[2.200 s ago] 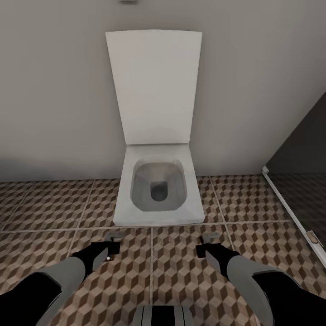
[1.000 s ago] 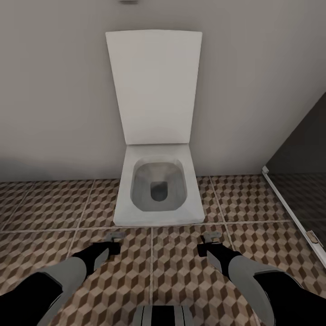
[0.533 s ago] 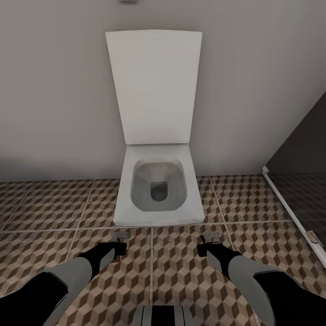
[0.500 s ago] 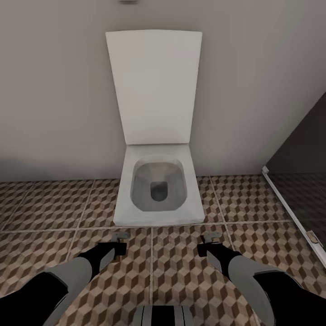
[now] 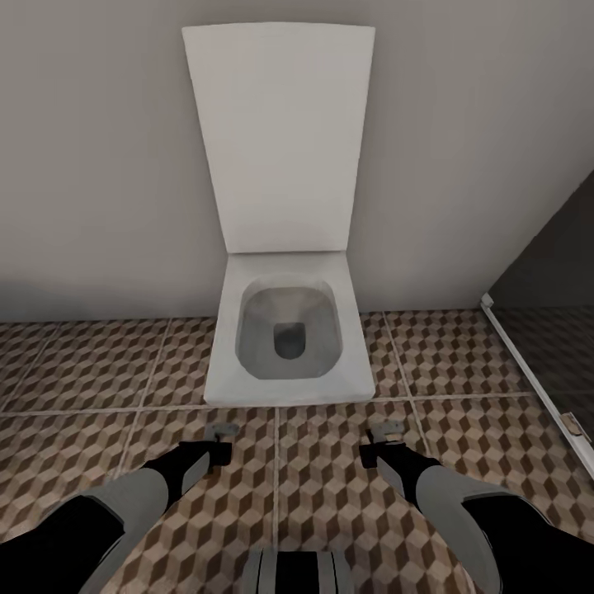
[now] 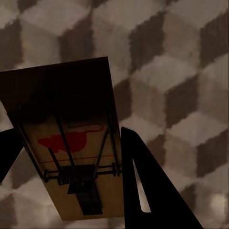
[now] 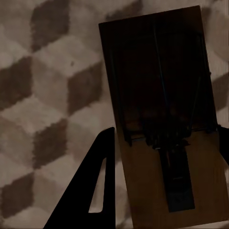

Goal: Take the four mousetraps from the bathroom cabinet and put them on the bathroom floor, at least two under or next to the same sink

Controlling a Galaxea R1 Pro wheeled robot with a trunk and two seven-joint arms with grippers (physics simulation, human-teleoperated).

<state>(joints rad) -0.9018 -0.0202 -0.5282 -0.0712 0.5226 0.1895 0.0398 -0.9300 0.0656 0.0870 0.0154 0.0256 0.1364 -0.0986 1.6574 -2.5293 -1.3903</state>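
Here no writing can be read; the left trap [image 6: 76, 143] bears only a red mark. The left tool [image 5: 216, 435] pinches this trap between its dark fingers [image 6: 152, 191] above the floor [image 5: 462, 363]. The right tool [image 5: 384, 433] pinches a second trap [image 7: 162, 119], shadowed, over the same tiles. Ahead, a white toilet [image 5: 285, 338] with raised lid stands against the wall, and a dark glass panel [image 5: 553, 322] is at right.
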